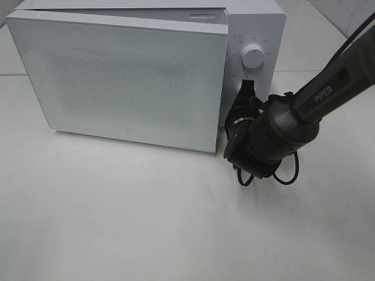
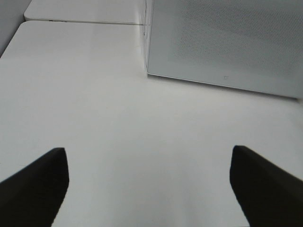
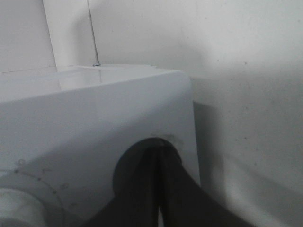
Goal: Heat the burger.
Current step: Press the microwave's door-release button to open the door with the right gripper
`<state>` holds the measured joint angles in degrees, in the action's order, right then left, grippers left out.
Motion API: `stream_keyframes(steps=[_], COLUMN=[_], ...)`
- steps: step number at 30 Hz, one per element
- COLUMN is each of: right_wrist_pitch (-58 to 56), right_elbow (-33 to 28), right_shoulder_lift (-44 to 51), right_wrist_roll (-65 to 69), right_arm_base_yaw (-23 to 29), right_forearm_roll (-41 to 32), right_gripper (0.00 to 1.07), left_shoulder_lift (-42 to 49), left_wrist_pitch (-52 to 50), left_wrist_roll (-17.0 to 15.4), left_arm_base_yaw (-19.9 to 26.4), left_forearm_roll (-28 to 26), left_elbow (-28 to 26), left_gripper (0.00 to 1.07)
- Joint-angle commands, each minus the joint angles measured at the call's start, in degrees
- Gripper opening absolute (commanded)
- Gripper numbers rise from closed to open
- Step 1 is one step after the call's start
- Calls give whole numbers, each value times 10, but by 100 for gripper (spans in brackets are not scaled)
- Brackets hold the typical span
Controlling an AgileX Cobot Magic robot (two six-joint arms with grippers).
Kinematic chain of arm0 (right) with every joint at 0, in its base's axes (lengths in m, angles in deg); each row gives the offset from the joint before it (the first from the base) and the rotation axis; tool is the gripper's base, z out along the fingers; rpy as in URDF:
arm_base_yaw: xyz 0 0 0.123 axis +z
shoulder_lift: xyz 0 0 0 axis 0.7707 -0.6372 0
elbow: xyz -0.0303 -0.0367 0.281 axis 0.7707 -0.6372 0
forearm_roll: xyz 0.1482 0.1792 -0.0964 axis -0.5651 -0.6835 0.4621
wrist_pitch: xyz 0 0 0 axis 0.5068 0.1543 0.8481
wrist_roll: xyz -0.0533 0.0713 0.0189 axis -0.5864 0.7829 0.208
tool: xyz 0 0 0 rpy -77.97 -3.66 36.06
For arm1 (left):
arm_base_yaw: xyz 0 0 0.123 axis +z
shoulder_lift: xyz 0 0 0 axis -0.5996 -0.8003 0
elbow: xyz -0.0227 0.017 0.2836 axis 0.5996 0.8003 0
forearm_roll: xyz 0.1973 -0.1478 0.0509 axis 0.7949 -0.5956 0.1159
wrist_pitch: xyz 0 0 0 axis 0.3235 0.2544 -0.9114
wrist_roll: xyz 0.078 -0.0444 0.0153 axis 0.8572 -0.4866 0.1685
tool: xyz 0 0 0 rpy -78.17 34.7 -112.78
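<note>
The burger is not in view in any frame. A white microwave (image 1: 135,82) stands at the back of the table; its door looks slightly ajar at the right edge. My right gripper (image 1: 247,89) has its fingers pressed together, with the tips against the control panel just below the round white knob (image 1: 252,57). In the right wrist view the shut gripper (image 3: 160,189) meets a dark round spot on the panel. My left gripper (image 2: 149,189) is open and empty above bare table, in front of the microwave (image 2: 227,42).
The white table (image 1: 146,222) stretches out in front of the microwave. A black cable loop (image 1: 287,172) hangs under the right arm. A wall stands close behind the microwave.
</note>
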<state>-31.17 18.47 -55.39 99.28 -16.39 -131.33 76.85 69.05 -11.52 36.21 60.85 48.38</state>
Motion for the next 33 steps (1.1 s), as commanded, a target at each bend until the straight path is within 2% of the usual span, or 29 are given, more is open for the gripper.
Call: stream_keyframes(steps=[1, 23, 33], right_wrist_pitch=[124, 87, 58], right_elbow=[50, 50, 41], right_shoulder_lift=[0, 7, 12], right_wrist_roll=[-6, -10, -10], right_arm_base_yaw=[-20, -18, 2], right_forearm_roll=[80, 86, 85], right_gripper=[0, 0, 0], left_shoulder_lift=[9, 9, 9], left_wrist_pitch=[1, 1, 1], left_wrist_roll=[-2, -2, -2], left_arm_base_yaw=[2, 2, 2], left_forearm_roll=[0, 0, 0], left_elbow=[1, 1, 1], left_gripper=[84, 84, 84])
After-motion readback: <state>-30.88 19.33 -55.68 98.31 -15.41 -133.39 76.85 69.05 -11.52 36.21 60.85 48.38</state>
